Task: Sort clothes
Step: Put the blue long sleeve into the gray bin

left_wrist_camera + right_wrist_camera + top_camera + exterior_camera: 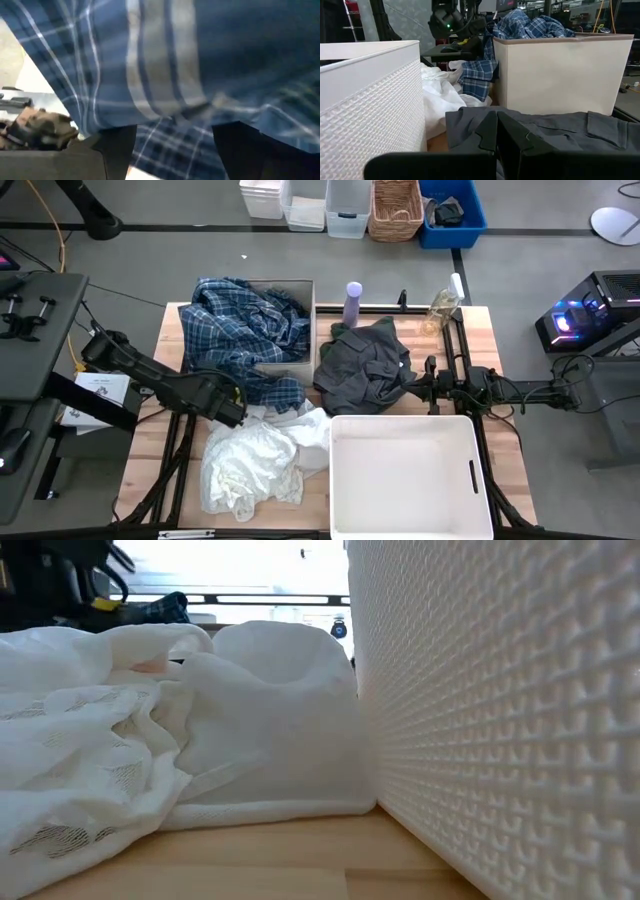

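The blue-and-white plaid shirt (pixel 245 330) lies heaped in a beige fabric box (pixel 300 365), and its lower part hangs over the box's near-left side onto the table. My left gripper (pixel 240 408) is open at that lower part, and plaid cloth (pixel 170 75) fills its wrist view between the fingers. The dark grey top (pixel 365 365) lies crumpled on the table to the right of the box. My right gripper (pixel 496 131) is shut, level at the top's right edge (pixel 412 378). Several white pieces (pixel 255 460) lie piled at the near left, also in the low view (pixel 150 740). My left gripper has the plaid shirt's hanging lower part (pixel 170 140) between its two spread fingers (pixel 117 150), which come at it from the table's left. Whether the fingers touch the cloth cannot be told. My right gripper's shut fingers lie just at the grey top's edge (pixel 545 130). Whether they touch it cannot be told.
A white plastic bin (pixel 470 480) stands at the near right, close to the white pile (pixel 500 720). A lavender bottle (pixel 353 302) and a clear bottle (pixel 443 305) stand at the far edge. More bins and a basket (pixel 395 208) stand on the floor beyond.
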Available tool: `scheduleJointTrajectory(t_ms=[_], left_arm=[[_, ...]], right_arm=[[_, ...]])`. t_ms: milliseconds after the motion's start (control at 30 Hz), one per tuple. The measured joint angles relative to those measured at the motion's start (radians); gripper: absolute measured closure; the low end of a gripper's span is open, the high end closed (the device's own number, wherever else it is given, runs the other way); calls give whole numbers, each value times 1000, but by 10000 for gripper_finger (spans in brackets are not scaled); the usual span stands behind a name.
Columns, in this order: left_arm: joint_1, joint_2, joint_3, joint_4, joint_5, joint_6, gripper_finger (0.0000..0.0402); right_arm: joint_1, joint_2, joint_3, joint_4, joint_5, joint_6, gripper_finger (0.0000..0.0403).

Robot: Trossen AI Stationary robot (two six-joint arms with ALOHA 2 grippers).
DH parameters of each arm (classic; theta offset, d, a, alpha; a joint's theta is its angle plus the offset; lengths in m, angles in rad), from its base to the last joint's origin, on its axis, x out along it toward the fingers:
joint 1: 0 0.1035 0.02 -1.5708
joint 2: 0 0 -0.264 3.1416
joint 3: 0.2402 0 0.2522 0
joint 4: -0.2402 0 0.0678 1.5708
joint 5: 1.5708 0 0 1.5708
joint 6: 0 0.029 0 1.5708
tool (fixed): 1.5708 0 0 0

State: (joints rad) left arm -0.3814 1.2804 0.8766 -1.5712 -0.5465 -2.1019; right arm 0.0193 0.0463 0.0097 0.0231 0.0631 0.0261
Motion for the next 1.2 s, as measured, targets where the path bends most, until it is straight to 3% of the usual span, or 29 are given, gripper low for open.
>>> scheduleJointTrajectory(t_ms=[133, 200, 300, 333, 467, 667, 800, 933, 1067, 1200], left_arm=[[16, 0, -17, 3, -82, -6, 184], [23, 0, -17, 26, -115, 15, 239], [18, -2, -16, 48, -159, 61, 363], [13, -2, -9, 47, -166, 65, 380], [-14, -14, 82, -5, -182, 114, 398], [-13, -72, 273, 1, -404, 327, 401], [46, -77, 415, 0, -547, 548, 401], [132, -69, 514, 106, -742, 896, 401], [280, -70, 533, 371, -879, 1302, 401], [448, -64, 509, 735, -847, 1684, 401]], right_arm=[[0, 0, 0, 0, 0, 0, 402], [0, 0, 0, 0, 0, 0, 402], [0, 0, 0, 0, 0, 0, 402], [0, 0, 0, 0, 0, 0, 402], [0, 0, 0, 0, 0, 0, 402], [0, 1, 0, 0, 0, 0, 402], [0, 3, 0, 0, 0, 0, 402], [0, 4, 0, 0, 0, 0, 402], [0, 4, 0, 0, 0, 0, 402], [0, 4, 0, 0, 0, 0, 402]])
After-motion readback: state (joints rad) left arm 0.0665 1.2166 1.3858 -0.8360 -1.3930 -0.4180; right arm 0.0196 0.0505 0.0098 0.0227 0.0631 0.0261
